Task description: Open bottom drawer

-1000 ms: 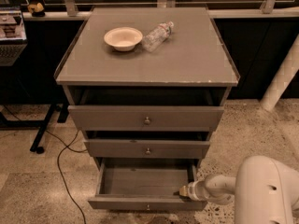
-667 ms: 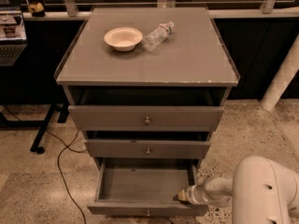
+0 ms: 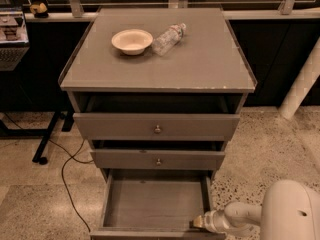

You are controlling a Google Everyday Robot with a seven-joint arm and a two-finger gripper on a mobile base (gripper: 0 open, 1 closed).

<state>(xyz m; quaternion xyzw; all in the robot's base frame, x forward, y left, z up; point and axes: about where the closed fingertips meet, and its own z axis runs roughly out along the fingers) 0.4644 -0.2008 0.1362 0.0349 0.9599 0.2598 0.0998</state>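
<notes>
The bottom drawer (image 3: 155, 204) of the grey cabinet is pulled out toward me, and its plain grey tray is empty. Its front panel runs along the bottom edge of the view and its knob is out of view. My gripper (image 3: 198, 222) is at the drawer's front right corner, at the end of the white arm (image 3: 240, 215), right against the top of the front panel. The two upper drawers, top (image 3: 157, 127) and middle (image 3: 158, 159), stand shut, each with a small round knob.
On the cabinet top (image 3: 200, 59) sit a cream bowl (image 3: 132, 40) and a lying plastic bottle (image 3: 168, 38). A black cable (image 3: 67, 176) runs over the floor at left, next to a black stand foot (image 3: 42, 146). A white post (image 3: 300, 86) leans at right.
The bottom drawer has slid a little farther out toward me, and my gripper has moved down with its front right corner.
</notes>
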